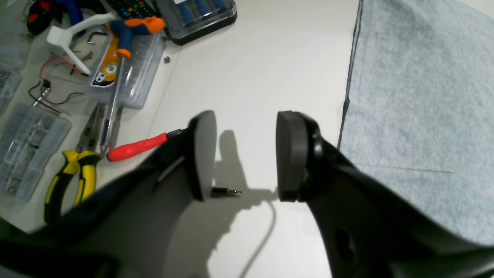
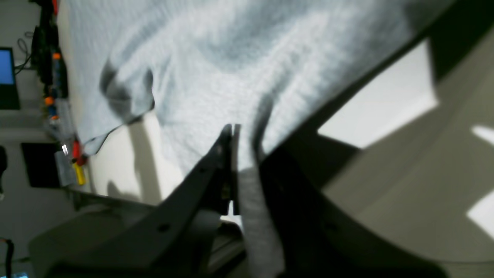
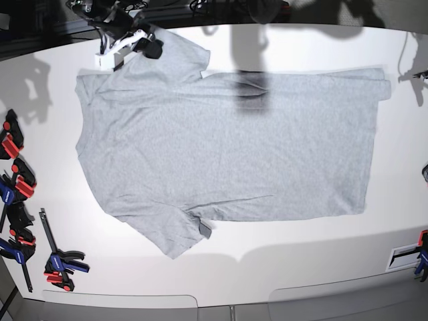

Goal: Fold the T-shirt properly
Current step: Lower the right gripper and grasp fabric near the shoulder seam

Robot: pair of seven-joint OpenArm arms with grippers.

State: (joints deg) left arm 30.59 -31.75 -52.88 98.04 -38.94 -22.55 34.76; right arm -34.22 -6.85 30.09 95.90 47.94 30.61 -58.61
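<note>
The light grey T-shirt (image 3: 227,147) lies spread flat on the white table (image 3: 281,234), plain side up, with the collar end to the left and the hem to the right. My right gripper (image 3: 142,48) is at the far left sleeve. In the right wrist view it (image 2: 245,154) is shut on a fold of the grey fabric (image 2: 231,58). My left gripper (image 1: 246,154) is open and empty, hovering over bare table just beside a straight edge of the shirt (image 1: 417,96). The left gripper does not show in the base view.
In the left wrist view, tools lie to the left: yellow-handled pliers (image 1: 73,173), a red-handled screwdriver (image 1: 139,144), clear parts boxes (image 1: 131,73) and a small bit (image 1: 227,190). Several clamps (image 3: 17,200) lie along the table's left edge in the base view.
</note>
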